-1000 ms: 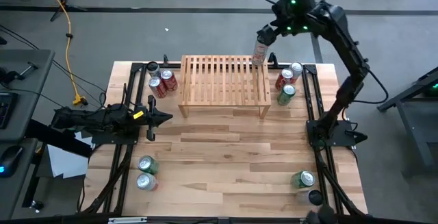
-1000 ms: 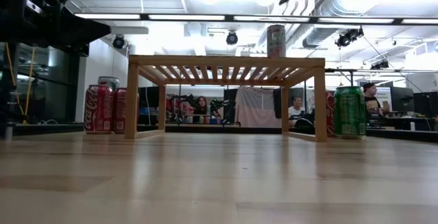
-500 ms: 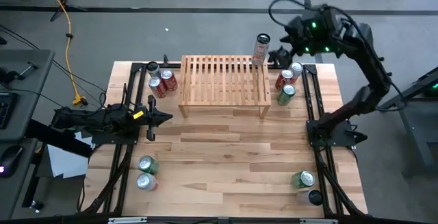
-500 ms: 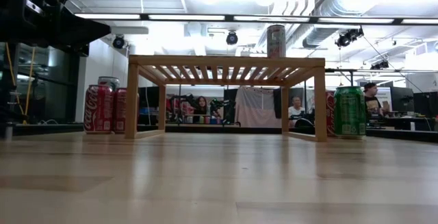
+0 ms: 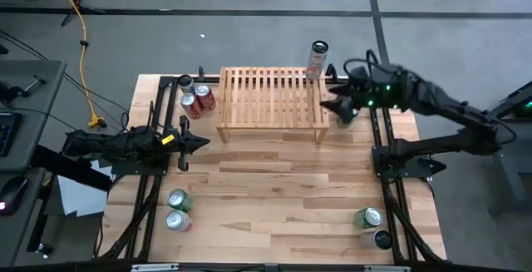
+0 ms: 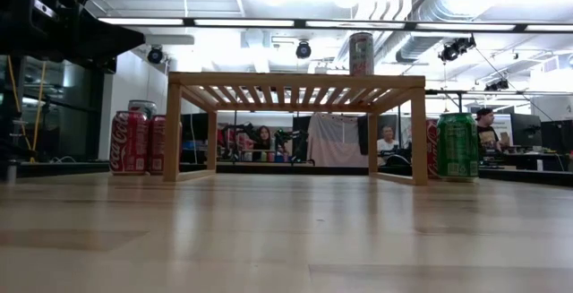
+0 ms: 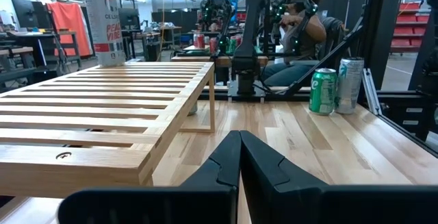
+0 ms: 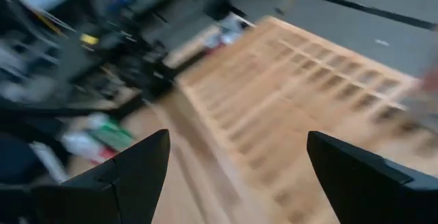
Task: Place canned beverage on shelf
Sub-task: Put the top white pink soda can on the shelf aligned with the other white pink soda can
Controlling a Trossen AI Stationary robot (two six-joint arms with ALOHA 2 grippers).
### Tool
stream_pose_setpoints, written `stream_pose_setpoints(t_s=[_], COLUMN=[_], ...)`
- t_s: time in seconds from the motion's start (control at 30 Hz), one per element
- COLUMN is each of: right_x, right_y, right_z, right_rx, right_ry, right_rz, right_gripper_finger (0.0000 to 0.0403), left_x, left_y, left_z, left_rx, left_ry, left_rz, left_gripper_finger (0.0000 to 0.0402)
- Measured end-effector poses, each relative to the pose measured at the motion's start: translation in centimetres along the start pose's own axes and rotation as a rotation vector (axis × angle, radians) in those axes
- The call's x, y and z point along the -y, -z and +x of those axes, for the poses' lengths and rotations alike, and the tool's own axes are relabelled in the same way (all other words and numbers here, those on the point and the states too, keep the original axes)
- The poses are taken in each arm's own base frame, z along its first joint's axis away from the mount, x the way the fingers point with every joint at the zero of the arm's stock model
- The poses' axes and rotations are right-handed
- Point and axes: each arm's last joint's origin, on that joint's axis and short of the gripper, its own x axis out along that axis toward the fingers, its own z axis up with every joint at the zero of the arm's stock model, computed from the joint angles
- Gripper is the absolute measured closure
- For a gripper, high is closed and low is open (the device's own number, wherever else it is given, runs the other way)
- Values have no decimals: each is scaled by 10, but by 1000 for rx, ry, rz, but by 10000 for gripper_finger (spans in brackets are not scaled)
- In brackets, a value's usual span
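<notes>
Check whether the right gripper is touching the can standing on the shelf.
Apart. In the high view the can stands alone at the shelf's far right corner, and the open right gripper is off beside the shelf's right edge, with clear space between them.

"Coca-Cola" script on the red cans left of the shelf.

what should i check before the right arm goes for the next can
1. Placed can upright on the shelf, far right corner: ok.
2. Right gripper open and holding nothing: ok.
3. Right gripper clear of the placed can, off the shelf's right end: ok.
4. Free slats left on the shelf for more cans: ok.
5. Left gripper shut, parked left of the shelf, out of the way: ok.
6. Green can right of the shelf reachable under the arm: cannot tell.
</notes>
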Motion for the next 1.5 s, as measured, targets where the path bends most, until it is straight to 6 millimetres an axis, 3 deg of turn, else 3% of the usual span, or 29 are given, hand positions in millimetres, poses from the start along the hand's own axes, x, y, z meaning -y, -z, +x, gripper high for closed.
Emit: stream_pose_setpoints(t_s=[0.23,0.47,0.6,0.7,0.9,1.13,1.23,1.37,1.5], right_x=[-4,-10,-11,-10,-10,-10,-10,-10,-10], right_y=[32,41,40,40,40,40,40,40,40], right_z=[32,43,44,44,44,44,44,44,44], right_rx=[91,100,116,113,113,116,115,115,115], right_ry=[-142,-180,-185,-186,-186,-179,-178,-178,-178], right_rz=[-111,-187,-185,-162,-160,-159,-159,-159,-158], right_gripper_finger=[73,73,73,73,73,73,73,73,73], left_x=[0,-2,-8,-11,-13,-18,-23,-37,-59], left_y=[-2,-33,-48,-54,-83,-146,-163,-169,-160], left_z=[0,-6,-13,-15,-5,20,32,46,56], left_rx=[16,341,534,570,455,269,125,-93,-298], left_ry=[0,51,-19,-99,-230,-505,-633,-792,-946], left_rz=[-13,-464,-601,-695,-692,-481,-383,-312,-299], left_gripper_finger=[402,402,402,397,334,203,150,100,70])
